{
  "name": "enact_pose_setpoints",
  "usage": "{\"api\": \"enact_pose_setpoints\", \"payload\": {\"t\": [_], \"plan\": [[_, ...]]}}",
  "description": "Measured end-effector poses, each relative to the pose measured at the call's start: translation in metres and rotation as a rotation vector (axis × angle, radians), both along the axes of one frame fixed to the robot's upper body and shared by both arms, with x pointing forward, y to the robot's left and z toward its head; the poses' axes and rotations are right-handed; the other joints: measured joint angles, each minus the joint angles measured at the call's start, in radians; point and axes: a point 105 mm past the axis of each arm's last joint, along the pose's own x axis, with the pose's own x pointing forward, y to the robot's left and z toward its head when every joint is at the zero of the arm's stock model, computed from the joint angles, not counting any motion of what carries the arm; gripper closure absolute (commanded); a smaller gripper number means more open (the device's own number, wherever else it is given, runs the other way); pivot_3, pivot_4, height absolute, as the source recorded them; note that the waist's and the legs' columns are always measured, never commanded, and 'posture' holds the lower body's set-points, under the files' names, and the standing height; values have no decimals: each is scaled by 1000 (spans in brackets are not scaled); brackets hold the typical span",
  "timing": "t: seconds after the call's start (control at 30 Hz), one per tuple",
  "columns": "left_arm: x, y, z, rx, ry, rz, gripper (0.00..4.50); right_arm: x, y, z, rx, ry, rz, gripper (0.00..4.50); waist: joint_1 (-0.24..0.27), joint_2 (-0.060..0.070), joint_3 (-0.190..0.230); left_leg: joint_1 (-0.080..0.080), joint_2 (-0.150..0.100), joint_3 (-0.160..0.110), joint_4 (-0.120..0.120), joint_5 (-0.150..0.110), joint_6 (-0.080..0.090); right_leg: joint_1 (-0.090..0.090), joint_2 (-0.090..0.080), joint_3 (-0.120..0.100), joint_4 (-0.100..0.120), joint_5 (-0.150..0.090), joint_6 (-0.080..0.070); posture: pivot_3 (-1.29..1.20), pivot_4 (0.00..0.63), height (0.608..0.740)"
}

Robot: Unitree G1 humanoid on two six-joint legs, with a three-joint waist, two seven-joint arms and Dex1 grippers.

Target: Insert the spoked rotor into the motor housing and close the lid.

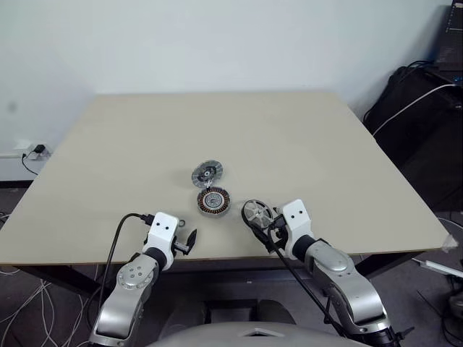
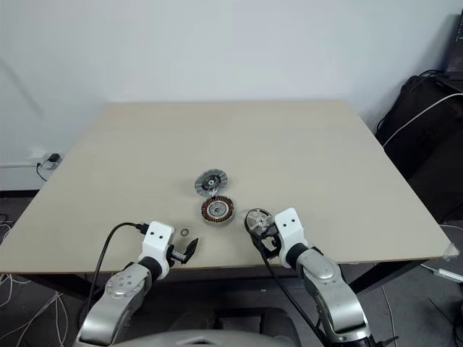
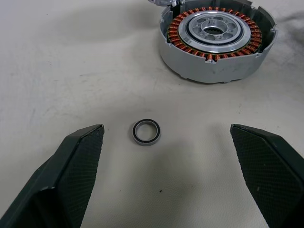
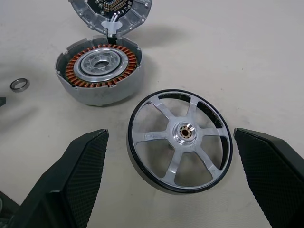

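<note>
Right wrist view has the right gripper spread wide and empty, its fingers either side of the spoked rotor, which rests tilted on the counter. Just beyond sits the motor housing — copper windings up — with the lid touching its far edge. The left gripper, also wide open, frames a small bearing ring near the housing.
</note>
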Motion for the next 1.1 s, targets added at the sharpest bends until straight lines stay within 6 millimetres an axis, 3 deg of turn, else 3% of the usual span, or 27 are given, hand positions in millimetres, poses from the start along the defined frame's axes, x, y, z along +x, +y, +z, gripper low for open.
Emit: {"api": "enact_pose_setpoints", "payload": {"t": [0.63,0.73,1.07,1.1], "plan": [[33,3,-20,12,85,8,19,0,3,-1,11,4,0,0,2,1,-1,0,0,0,0,1,1,0,0,0,0,3,5,0,0,740],[35,0,-21,-4,94,-10,590,0,4,-1,13,4,-1,0,6,1,-2,0,0,0,1,1,1,1,0,0,0,3,5,0,0,740],[28,-5,-24,-7,113,-41,3837,0,3,-1,14,4,-7,0,2,5,-6,2,0,0,1,0,0,1,0,0,1,3,6,0,0,740],[27,-5,-24,-7,113,-39,3832,0,4,-1,15,4,-7,0,1,5,-6,2,0,0,1,0,0,1,0,0,1,3,5,0,0,740]]}}
